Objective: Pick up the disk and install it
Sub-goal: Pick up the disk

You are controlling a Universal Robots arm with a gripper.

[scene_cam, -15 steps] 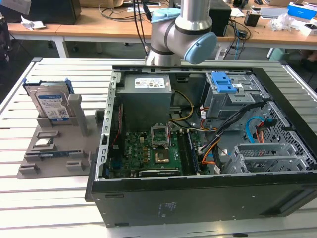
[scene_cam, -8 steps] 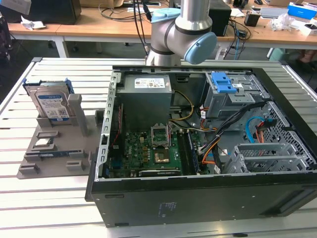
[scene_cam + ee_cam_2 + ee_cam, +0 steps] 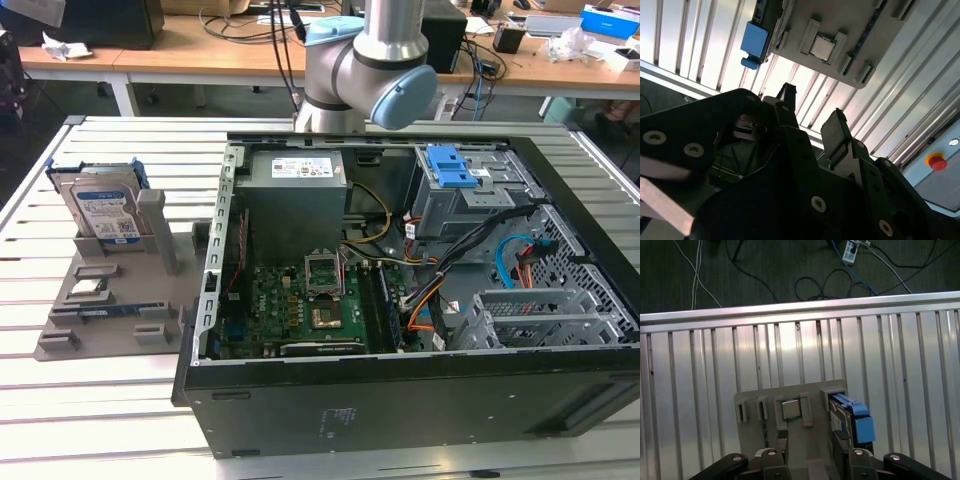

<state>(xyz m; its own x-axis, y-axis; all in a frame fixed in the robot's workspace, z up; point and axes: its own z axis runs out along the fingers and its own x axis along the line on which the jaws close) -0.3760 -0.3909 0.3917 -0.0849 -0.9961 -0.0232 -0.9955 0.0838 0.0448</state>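
- The gripper (image 3: 810, 452) (image 3: 812, 104) hung above the grey holder (image 3: 752, 440) in both wrist views.
- Its black fingers (image 3: 781, 449) stood moderately apart, with bare holder and table slats showing through the gap.
- They held nothing and touched nothing.
- The disk (image 3: 854, 420) (image 3: 100, 212) stood on edge in a slot at one end of the holder, its blue carrier frame round the edges and its label facing outward.
- In the first wrist view the disk lay just beside one fingertip, outside the gap and apart from it.
- A processor chip (image 3: 790, 409) sat in a pocket of the holder, near the disk.
- The holder rested on the slatted metal table (image 3: 120, 400), on the exterior view's left.
- The open computer case (image 3: 400, 410) lay just beside the holder, on the exterior view's right.
- A grey cage with a blue latch (image 3: 455, 172) sat inside the case, below the arm (image 3: 360, 60).
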